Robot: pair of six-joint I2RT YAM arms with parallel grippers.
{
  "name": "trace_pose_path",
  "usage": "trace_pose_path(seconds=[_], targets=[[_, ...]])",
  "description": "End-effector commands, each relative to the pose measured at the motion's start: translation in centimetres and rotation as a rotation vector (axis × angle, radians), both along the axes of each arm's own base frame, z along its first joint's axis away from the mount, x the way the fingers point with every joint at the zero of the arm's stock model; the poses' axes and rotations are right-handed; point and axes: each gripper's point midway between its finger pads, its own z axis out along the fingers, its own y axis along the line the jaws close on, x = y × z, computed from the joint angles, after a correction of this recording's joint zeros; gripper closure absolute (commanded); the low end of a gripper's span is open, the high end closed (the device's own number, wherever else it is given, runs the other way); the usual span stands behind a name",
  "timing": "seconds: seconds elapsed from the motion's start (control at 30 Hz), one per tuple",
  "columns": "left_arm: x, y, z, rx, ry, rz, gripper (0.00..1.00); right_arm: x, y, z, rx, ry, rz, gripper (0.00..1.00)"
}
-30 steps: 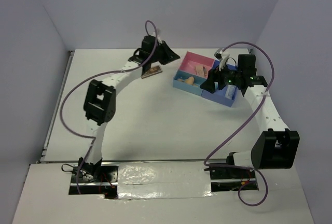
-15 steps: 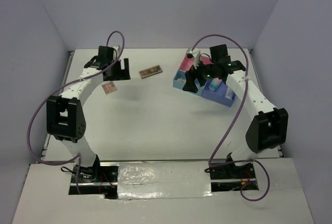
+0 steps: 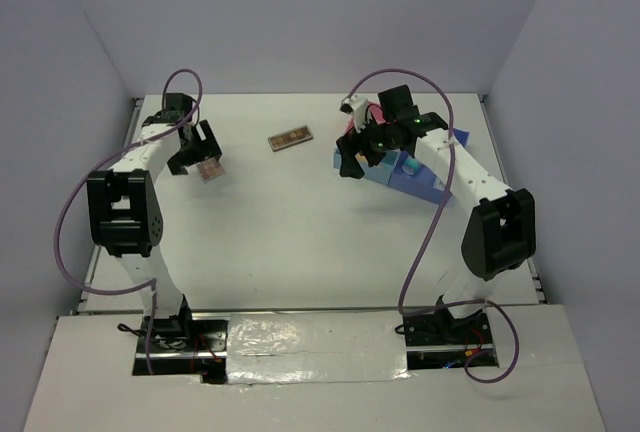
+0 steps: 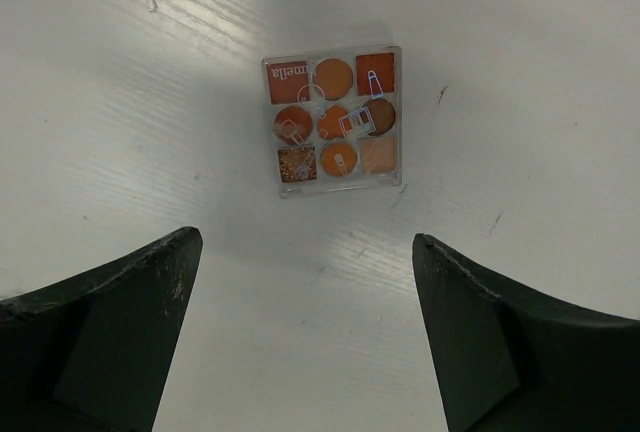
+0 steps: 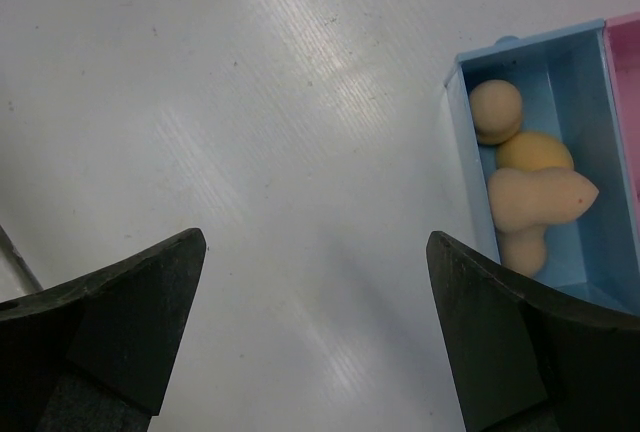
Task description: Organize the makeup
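Square 9-pan palette [image 4: 332, 122] lies flat on the table [image 4: 120, 102], upper centre in the left wrist view, straight ahead of the left gripper [image 4: 302, 244], jaws wide and empty; the right gripper [image 5: 315, 242], also wide, is well apart.

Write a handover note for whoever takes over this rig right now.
Left gripper open and empty, over the square multicolour palette lying on the table.
Right gripper open and empty, beside the tray's blue compartment, which holds the peach sponges.
Brown palette lies loose on the table, far side.
Done: sponges in tray. Left: both palettes; other items are visible in the tray.
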Motion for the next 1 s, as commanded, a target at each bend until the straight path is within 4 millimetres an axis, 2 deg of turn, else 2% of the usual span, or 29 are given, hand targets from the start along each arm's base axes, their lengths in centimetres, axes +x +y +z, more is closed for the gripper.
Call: trace_pose_path(seconds=[0.0,0.3,0.5,0.73,0.97], targets=[[0.7,-0.3,-0.6,-0.034,0.018,0.082,0.01,1.0,0.2,1.9,0.025,-0.051,-0.030,0.01],[2.6,-1.0,-2.5,-0.085,0.022,0.102,0.01,0.1,-0.2,1.2,0.022,-0.039,-0.029,0.00],[3.5,-1.4,-4.4,-0.105,0.059,0.096,0.01,0.1,-0.1,1.4,0.033,-0.036,-0.024,0.00],[3.8,-0.7,-6.0,-0.071,0.114,0.108,0.01,-0.3,0.1,1.3,0.045,-0.024,-0.016,0.00],[2.9,-0.4,-7.7,-0.030,0.187,0.109,0.05,-0.5,0.0,1.1,0.043,-0.022,-0.017,0.00]])
